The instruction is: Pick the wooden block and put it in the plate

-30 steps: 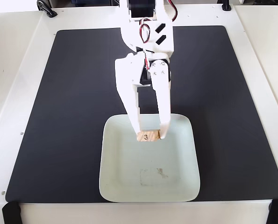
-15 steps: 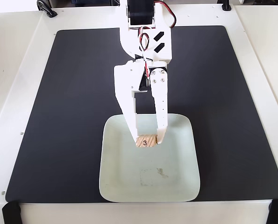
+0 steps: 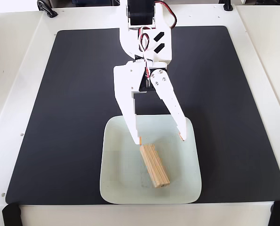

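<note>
The wooden block (image 3: 154, 165), light tan with lengthwise grain, lies flat and slanted inside the pale mint-white square plate (image 3: 118, 188) at the front of the black mat. My white gripper (image 3: 161, 139) hangs over the far part of the plate with its jaws spread wide apart. One fingertip (image 3: 138, 140) is just above the block's far end; the other fingertip (image 3: 183, 137) is well clear of it. Nothing is held between the fingers.
The plate sits on a large black mat (image 3: 74, 117) on a white table (image 3: 17, 70). Black clamps stand at the front corners (image 3: 10, 214) and cable clips at the back edge.
</note>
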Tool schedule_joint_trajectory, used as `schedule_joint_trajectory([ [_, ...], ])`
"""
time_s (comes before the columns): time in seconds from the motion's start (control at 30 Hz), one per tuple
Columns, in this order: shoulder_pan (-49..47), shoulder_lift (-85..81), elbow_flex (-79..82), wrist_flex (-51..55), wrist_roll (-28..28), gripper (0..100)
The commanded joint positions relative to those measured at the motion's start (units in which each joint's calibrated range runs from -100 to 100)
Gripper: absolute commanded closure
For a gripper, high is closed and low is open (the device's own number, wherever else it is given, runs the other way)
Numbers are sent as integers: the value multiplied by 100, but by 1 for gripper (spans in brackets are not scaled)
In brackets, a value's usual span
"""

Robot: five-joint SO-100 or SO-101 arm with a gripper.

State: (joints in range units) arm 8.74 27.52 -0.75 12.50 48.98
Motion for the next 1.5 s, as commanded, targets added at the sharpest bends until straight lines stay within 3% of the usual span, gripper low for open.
schedule_joint_trajectory([
  [0.0,22,-99,-245,-26,30,66],
  [0.17,33,-176,-20,-88,40,68],
  [0.23,33,-354,106,-61,35,77],
  [0.33,33,-718,592,-79,30,98],
  [0.37,33,-896,799,-79,30,100],
  [0.9,-269,-5599,6107,-79,46,99],
  [1.2,-460,-9201,9904,-26,441,99],
  [1.47,-840,-11015,10030,2590,254,99],
])
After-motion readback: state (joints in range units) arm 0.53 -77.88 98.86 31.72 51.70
